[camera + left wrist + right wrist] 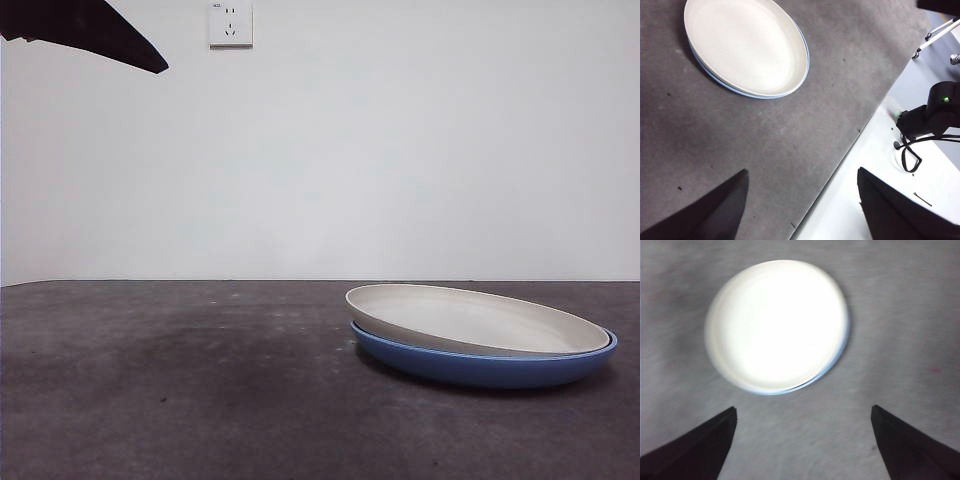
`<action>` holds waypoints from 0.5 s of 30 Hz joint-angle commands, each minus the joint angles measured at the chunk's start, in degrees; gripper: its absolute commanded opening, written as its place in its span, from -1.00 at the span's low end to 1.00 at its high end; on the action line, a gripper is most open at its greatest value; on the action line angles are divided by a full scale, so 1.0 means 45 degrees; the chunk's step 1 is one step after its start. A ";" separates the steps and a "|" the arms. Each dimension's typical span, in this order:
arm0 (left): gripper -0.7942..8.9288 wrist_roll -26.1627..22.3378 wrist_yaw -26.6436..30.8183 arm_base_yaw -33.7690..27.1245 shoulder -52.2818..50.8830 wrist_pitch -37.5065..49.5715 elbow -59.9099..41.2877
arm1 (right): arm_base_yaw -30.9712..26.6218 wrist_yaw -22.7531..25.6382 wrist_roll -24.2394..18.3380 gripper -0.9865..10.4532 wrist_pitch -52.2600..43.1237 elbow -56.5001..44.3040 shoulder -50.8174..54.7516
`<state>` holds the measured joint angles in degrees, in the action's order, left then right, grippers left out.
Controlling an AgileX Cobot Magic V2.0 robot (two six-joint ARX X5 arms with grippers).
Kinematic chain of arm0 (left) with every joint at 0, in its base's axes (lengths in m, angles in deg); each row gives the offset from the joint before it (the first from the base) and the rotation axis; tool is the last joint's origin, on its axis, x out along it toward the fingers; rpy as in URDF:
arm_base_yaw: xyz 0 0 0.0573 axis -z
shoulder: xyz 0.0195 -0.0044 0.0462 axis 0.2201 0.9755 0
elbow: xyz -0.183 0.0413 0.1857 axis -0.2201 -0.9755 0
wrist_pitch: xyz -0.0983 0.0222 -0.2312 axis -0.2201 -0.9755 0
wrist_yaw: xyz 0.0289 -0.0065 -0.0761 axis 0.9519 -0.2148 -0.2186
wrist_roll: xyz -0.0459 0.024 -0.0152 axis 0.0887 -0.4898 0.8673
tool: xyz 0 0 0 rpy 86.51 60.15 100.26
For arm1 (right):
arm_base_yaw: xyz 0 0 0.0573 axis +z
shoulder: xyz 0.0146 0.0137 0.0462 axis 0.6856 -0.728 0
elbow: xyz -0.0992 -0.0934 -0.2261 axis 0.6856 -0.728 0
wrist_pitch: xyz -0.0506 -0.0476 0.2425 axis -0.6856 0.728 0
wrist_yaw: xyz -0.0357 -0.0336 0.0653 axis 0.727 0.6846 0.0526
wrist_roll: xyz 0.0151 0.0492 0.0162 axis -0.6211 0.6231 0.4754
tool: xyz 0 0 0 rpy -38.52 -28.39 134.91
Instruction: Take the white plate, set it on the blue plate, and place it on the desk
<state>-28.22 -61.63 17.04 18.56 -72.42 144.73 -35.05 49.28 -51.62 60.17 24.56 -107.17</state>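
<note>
My white plate (470,318) sits nested, slightly tilted, in the blue plate (480,366) on the desk (180,400); both my grippers, left (800,210) and right (802,440), hang released above, holding nothing.

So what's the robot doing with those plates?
Right now nothing is being held. The white plate sits stacked on the blue plate on the desk. Both arms are up above it: the left gripper and right gripper have their jaws open and touch neither plate.
</note>
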 commanded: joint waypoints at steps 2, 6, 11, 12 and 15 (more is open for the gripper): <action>-0.13 -0.0204 -0.0053 0.0058 0.0063 0.0141 0.0107 | 0.0010 0.0063 0.0865 -0.08 -0.1263 -0.0957 -0.0923; -0.13 -0.0199 -0.0053 0.0058 0.0063 0.0136 0.0107 | 0.0010 0.0063 0.1389 -0.10 -0.3327 -0.2055 -0.2157; -0.13 -0.0199 -0.0053 0.0058 0.0063 0.0141 0.0107 | 0.0010 0.0049 0.1481 -0.15 -0.4949 -0.2327 -0.4002; -0.13 -0.0199 -0.0053 0.0058 0.0063 0.0141 0.0107 | 0.0010 0.0019 0.1481 -0.15 -0.5217 -0.2327 -0.4386; -0.13 -0.0199 -0.0053 0.0058 0.0063 0.0141 0.0107 | 0.0010 0.0029 0.1481 -0.15 -0.5974 -0.2327 -0.5552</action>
<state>-28.24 -61.63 17.04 18.56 -72.42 144.73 -35.07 49.52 -45.63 34.18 13.57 -130.40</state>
